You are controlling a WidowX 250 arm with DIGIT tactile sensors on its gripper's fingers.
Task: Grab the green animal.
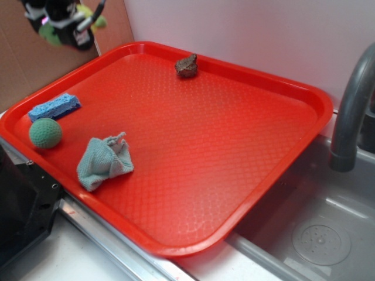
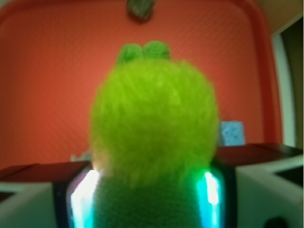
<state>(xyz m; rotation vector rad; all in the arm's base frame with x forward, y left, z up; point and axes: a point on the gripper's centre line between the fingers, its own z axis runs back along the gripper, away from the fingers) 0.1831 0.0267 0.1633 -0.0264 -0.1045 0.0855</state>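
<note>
Your gripper [image 2: 151, 199] is clamped on one fuzzy yellow-green plush animal [image 2: 154, 128], high above the red plastic tray [image 1: 304, 93] holding four items.

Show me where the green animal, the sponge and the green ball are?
Green animal [image 2: 154, 123]: wrist view, middle of its fuzzy body.
Sponge [image 1: 54, 107]: exterior view, centre of its top face.
Green ball [image 1: 45, 133]: exterior view, its middle.

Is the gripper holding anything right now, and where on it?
Yes: the gripper holds the green animal, pads clamped on its lower body, lifted above the red tray.
</note>
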